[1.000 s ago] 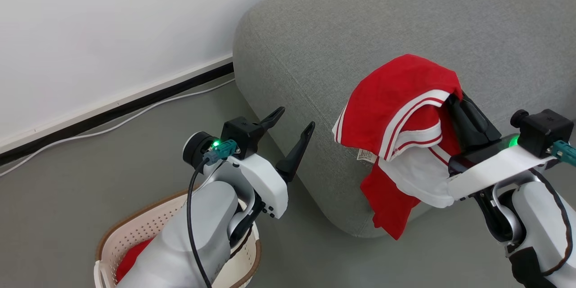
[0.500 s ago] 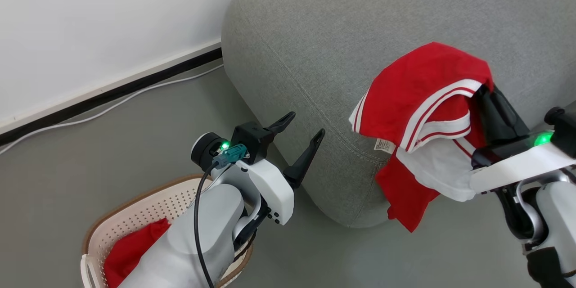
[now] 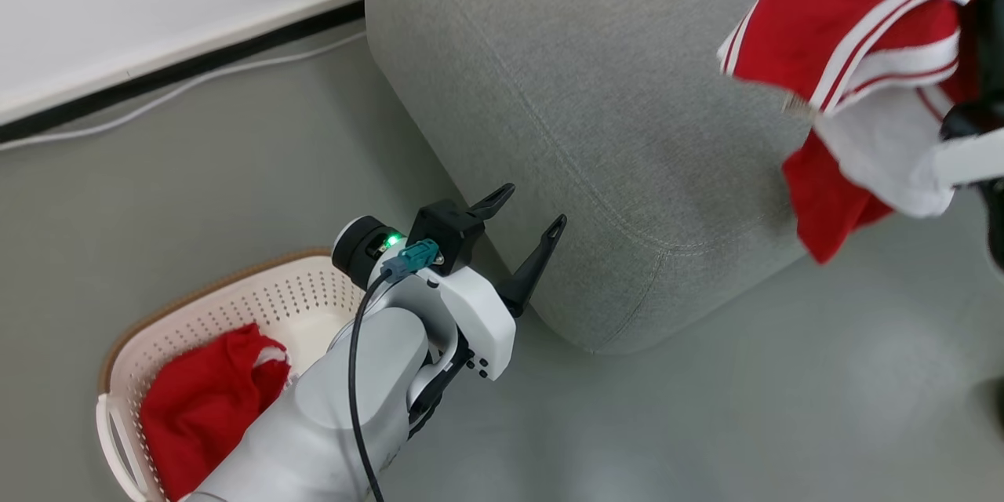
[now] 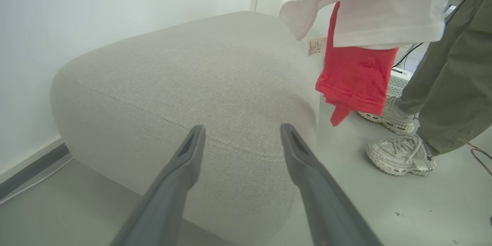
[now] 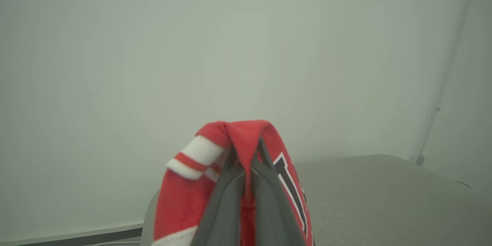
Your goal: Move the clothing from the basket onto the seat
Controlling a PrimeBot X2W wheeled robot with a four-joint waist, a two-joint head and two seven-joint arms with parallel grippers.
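Right gripper (image 5: 247, 159): fingers clamped on a fold of the held garment (image 5: 180, 200) (red, white cuff, stripe trim, dark lettering edged in white). Fabric is draped over both fingertips.

In the head view the held garment (image 3: 831, 23) is seen raised at the upper right, over the near edge of the seat (image 3: 596, 94). Its red tail hangs past that edge above the floor (image 3: 706, 408). In the left wrist view the held garment (image 4: 357, 77) hangs beside the seat (image 4: 192, 65) with a care label (image 4: 316, 47) showing. Contact with the upholstery cannot be told.

Left gripper (image 3: 532, 205): fingers spread, nothing between them. It is held just in front of the seat's rounded corner, tips aimed at the seam (image 4: 238, 148).

The basket (image 3: 259, 302) stands on the floor at the lower left, partly covered by the left forearm (image 3: 345, 400). A second garment (image 3: 204, 400) (red, crumpled) lies inside it.

Past the seat, a person's olive trouser legs (image 4: 453, 84) and pale trainers (image 4: 399, 155) are seen on the floor. A white cable (image 3: 196, 82) runs along the dark skirting (image 3: 180, 67) at the wall.
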